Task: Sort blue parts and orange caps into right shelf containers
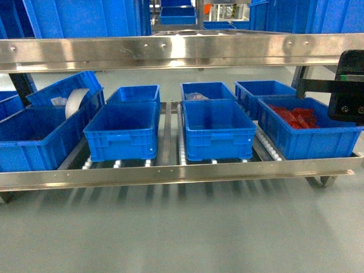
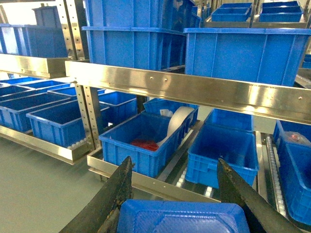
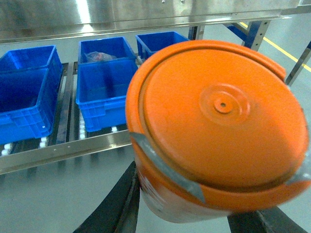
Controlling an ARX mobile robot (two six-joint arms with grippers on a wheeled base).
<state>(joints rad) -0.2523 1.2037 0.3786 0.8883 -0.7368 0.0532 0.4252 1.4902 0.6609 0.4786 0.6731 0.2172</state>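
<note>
While both loads are in hand: nothing from this trip is dropped yet.
Right gripper [image 3: 194,213]: clamped on an orange cap [image 3: 218,126] – held in front of the shelf, short of the crates.
Left gripper [image 2: 177,194]: closed around a blue part [image 2: 182,218], also short of the shelf.
Rightmost crate [image 1: 318,142]: already holds red-orange pieces [image 1: 293,116].
Middle crates [image 1: 219,133]: look bare except for a clear plastic bag in one.
Left to do: carry both in and release – the sort looks early.

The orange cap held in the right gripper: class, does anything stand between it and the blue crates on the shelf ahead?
Only the shelf's front rail does. In the right wrist view the orange cap sits in the right gripper, with open floor and that rail between it and the open-topped blue crates. The steel shelf rail runs overhead, above the crates, and another runs in front.
</note>
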